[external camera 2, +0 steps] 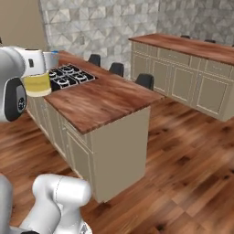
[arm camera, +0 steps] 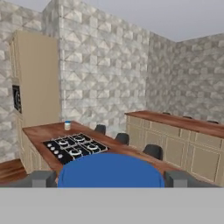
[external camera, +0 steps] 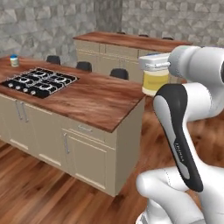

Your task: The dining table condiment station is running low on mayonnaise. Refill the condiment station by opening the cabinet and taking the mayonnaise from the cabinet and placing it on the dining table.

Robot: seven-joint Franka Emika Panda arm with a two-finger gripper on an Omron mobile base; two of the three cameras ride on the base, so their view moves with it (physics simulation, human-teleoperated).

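Observation:
The mayonnaise [external camera: 155, 78], a round jar with pale yellow contents and a blue lid, hangs in the air off the near right end of the dining table [external camera: 98, 99]. My gripper [arm camera: 111, 179] is shut on it. In the hand view the blue lid [arm camera: 111, 171] sits between the two grey fingers [arm camera: 41, 178]. From the right base view the mayonnaise [external camera 2: 38, 84] is at the left, above the dining table [external camera 2: 103, 103] edge by the cooktop. The cabinet is at the left of the hand view.
A black gas cooktop [external camera: 39, 82] is set in the table's left half, with a small blue-lidded jar [external camera: 14, 60] at the far corner. Black stools [external camera: 84, 66] line the far side. A second wood-topped counter [external camera 2: 192, 45] stands behind, with wood floor between.

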